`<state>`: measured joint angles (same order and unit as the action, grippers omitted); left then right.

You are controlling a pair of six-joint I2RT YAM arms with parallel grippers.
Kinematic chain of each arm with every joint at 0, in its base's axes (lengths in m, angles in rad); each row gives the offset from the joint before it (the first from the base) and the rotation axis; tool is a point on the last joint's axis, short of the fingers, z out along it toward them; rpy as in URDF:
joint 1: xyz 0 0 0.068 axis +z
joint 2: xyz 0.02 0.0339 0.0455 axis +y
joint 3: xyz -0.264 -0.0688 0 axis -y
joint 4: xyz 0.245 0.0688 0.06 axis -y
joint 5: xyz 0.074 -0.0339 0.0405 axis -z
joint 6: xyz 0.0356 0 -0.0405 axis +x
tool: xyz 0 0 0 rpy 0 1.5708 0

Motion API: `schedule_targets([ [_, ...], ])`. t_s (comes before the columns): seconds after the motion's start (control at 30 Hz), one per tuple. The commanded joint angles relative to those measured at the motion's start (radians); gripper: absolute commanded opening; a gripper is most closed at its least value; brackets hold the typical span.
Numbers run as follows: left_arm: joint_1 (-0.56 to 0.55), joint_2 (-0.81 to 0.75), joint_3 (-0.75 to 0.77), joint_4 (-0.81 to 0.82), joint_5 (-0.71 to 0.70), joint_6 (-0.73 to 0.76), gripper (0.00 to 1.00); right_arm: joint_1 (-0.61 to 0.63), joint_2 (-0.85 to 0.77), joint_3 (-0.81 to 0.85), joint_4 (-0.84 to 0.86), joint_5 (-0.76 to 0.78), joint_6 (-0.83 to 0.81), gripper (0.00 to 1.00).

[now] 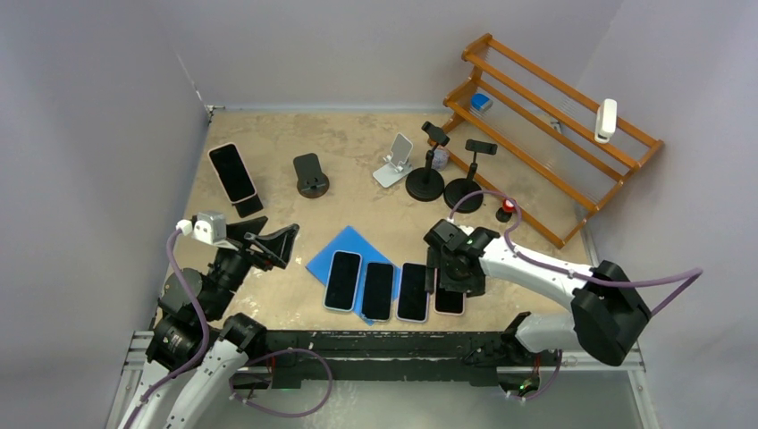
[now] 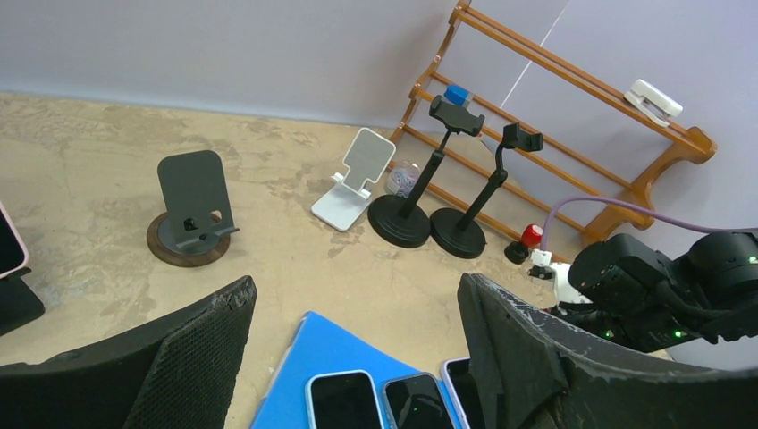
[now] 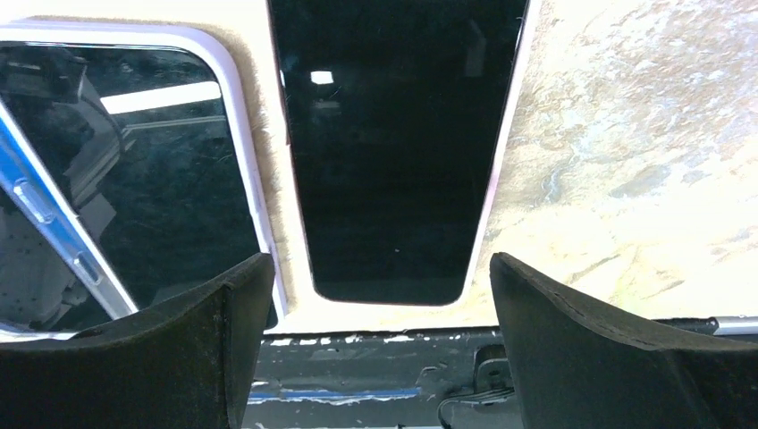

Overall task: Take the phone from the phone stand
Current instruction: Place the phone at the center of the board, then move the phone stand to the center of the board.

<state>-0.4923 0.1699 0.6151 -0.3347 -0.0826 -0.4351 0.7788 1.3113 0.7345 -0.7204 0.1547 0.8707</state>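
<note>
1 wooden rack [image 1: 554, 116] at far right; 1 blue mat [image 1: 332, 250]; 5 stands; 5 phones: 4 flat phones [image 1: 378, 290] in a row near the front, 1 propped phone [image 1: 232, 172] on the phone stand [image 1: 248, 206] at far left, apart from both arms. Left claw [image 2: 353, 290] wide, empty. Right claw [image 3: 380, 264] wide, over the rightmost flat phone [image 3: 393, 152]. Only the top view shows the propped phone whole; right wrist view shows just parts of three flat ones

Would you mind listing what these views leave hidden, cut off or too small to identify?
Top view: the rightmost phone is partly covered by the right pincer.
Left wrist view: the phone on the stand is cut off by the left edge.
Top view: the blue item on the rack is too small to identify.
</note>
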Motion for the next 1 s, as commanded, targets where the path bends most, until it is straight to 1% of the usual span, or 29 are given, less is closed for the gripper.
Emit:
schedule_targets([
  [0.0, -0.004, 0.008, 0.02, 0.016, -0.005, -0.012, 0.81, 0.001, -0.061, 0.092, -0.091, 0.039, 0.03, 0.91],
  [0.1, -0.003, 0.013, 0.02, 0.016, -0.005, -0.012, 0.81, 0.001, -0.108, 0.18, -0.094, 0.106, 0.03, 0.9],
  [0.2, -0.003, 0.018, 0.021, 0.016, -0.003, -0.011, 0.81, 0.001, -0.177, 0.234, 0.002, 0.071, -0.002, 0.88],
  [0.33, -0.003, 0.027, 0.023, 0.014, 0.0, -0.01, 0.81, 0.002, -0.272, 0.203, 0.232, -0.003, -0.027, 0.83],
  [0.43, -0.003, 0.036, 0.024, 0.013, 0.003, -0.008, 0.8, 0.002, -0.297, 0.163, 0.44, 0.003, -0.069, 0.78],
  [0.47, -0.003, 0.042, 0.024, 0.014, 0.003, -0.006, 0.8, 0.002, -0.295, 0.152, 0.516, 0.02, -0.114, 0.77],
  [0.53, -0.003, 0.054, 0.024, 0.01, 0.001, -0.005, 0.8, 0.001, -0.279, 0.129, 0.612, 0.046, -0.126, 0.76],
  [0.57, -0.003, 0.062, 0.023, 0.01, 0.001, -0.004, 0.8, 0.002, -0.266, 0.106, 0.67, 0.053, -0.135, 0.73],
  [0.63, -0.003, 0.081, 0.025, 0.009, 0.001, -0.004, 0.8, 0.001, -0.234, 0.073, 0.798, 0.071, -0.172, 0.71],
  [0.7, -0.003, 0.102, 0.028, 0.004, 0.0, -0.003, 0.8, 0.003, -0.182, 0.049, 0.936, 0.054, -0.203, 0.7],
  [0.77, -0.003, 0.122, 0.035, -0.004, 0.0, -0.002, 0.79, 0.031, -0.091, 0.076, 1.053, 0.064, -0.245, 0.74],
  [0.87, -0.003, 0.134, 0.04, -0.01, -0.006, 0.001, 0.79, 0.131, 0.075, 0.203, 1.11, 0.164, -0.329, 0.89],
  [0.97, -0.003, 0.124, 0.038, -0.01, -0.031, 0.001, 0.79, 0.155, 0.25, 0.357, 1.145, 0.162, -0.379, 0.98],
])
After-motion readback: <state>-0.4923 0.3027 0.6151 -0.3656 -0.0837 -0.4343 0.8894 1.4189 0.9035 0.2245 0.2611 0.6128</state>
